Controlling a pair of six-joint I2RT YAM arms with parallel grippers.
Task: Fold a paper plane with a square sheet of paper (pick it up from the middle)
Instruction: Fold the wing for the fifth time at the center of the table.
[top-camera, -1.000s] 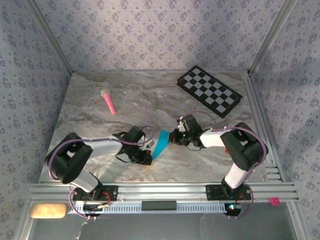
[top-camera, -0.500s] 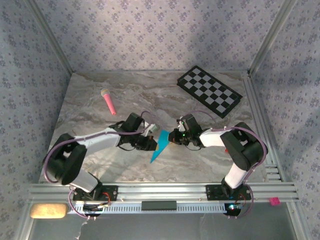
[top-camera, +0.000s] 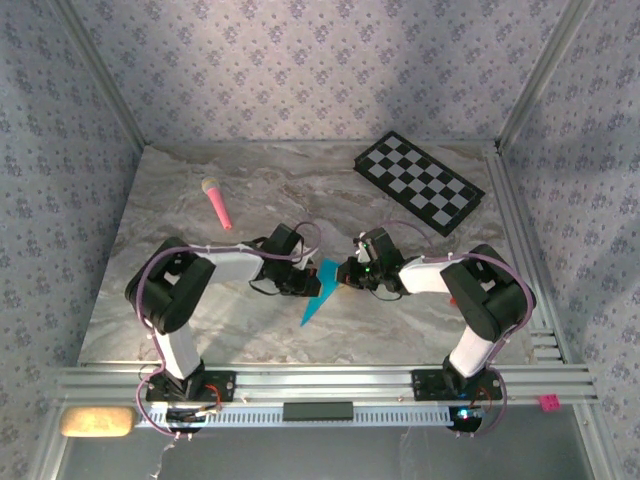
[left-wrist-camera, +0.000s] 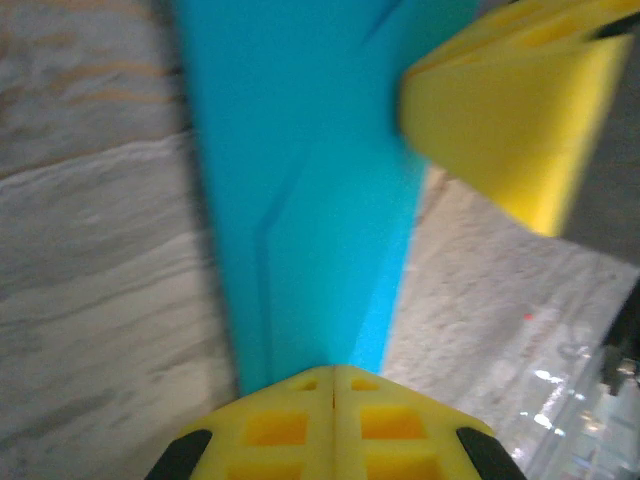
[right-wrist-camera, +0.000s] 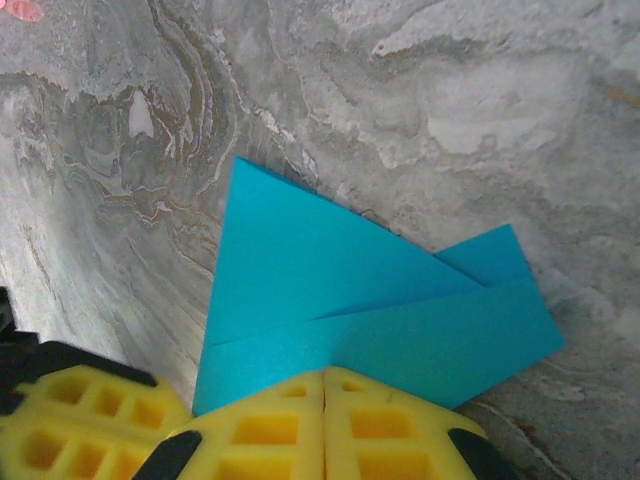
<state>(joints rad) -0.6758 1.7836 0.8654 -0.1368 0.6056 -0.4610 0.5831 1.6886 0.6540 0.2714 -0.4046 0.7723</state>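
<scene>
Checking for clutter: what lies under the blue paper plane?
Marble table shows around the paper plane, pinched by the left hand and right hand. The spot directly beneath is covered.

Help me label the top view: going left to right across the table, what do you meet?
Pink stick → left claw → paper → right claw → checkerboard.
</scene>
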